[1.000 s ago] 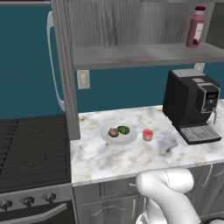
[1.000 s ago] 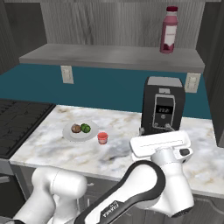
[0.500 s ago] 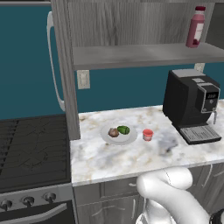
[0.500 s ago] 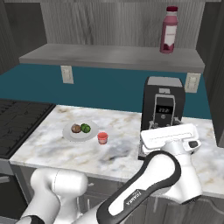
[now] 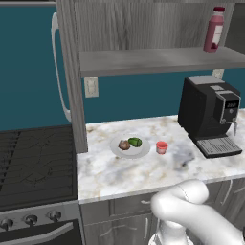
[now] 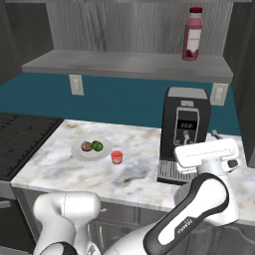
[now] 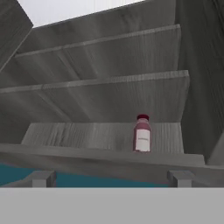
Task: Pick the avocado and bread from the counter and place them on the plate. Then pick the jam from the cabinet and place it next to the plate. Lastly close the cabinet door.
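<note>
Marbled white-and-beige stone makes up the desk, set over grey wood cabinets with a black stove top at its left end. Near the middle of the desk sits a round shallow white-grey plate holding two things side by side: the small brown lump of bread on the stove side and the small glossy green avocado just beside it, the two touching or nearly so. Just beside the plate, on the side toward the coffee machine and not touching the rim, stands the tiny red jam jar. Further along is a black coffee machine with a silver drip tray, against the teal wall.

Above, the grey wood-grain wall cabinet stands open; its tall door with a long curved white-silver handle is swung out, edge-on in the left base view. On the inner shelf a tall dark-red bottle with a white label stands upright near the right wall.

The hand hangs above the coffee machine's side of the desk, well apart from plate and jar, aimed up into the cabinet; its fingers stand wide and hold nothing.
</note>
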Controlling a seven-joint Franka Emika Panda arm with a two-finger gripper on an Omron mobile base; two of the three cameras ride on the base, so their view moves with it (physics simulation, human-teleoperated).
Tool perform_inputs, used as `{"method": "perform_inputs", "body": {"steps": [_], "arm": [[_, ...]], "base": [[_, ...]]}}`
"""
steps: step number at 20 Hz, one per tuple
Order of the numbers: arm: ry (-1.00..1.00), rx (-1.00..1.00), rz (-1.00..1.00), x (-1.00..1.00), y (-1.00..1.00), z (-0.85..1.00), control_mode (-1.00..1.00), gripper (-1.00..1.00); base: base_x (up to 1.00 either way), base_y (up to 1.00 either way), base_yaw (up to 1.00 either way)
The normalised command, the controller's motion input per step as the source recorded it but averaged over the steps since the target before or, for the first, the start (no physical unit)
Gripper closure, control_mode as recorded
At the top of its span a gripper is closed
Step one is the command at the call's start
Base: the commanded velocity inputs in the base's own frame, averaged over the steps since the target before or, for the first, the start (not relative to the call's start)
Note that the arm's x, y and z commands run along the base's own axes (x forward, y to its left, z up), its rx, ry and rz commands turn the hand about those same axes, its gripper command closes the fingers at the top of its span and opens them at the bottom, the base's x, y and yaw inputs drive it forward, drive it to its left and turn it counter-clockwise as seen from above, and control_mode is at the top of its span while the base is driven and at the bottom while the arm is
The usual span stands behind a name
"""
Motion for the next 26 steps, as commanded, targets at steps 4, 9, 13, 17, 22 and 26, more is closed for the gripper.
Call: {"method": "perform_inputs", "body": {"steps": [4,9,13,17,22,26], "arm": [[-0.10,0.00,0.00,0.12,-0.38,0.00,-1.00,-1.00],[-0.03,0.00,0.00,0.07,-0.43,0.00,-1.00,-1.00],[0.00,0.00,0.00,0.00,-0.46,0.00,-1.00,-1.00],[0.00,0.00,0.00,0.00,-0.42,0.00,-1.00,-1.00],[0.00,0.00,0.00,0.07,-0.38,0.00,-1.00,-1.00],[0.00,0.00,0.00,0.23,-0.26,0.00,-1.00,-1.00]], "base": [[0.00,0.00,0.00],[0.00,0.00,0.00],[0.00,0.00,0.00],[0.00,0.00,0.00],[0.00,0.00,0.00],[0.00,0.00,0.00]]}}
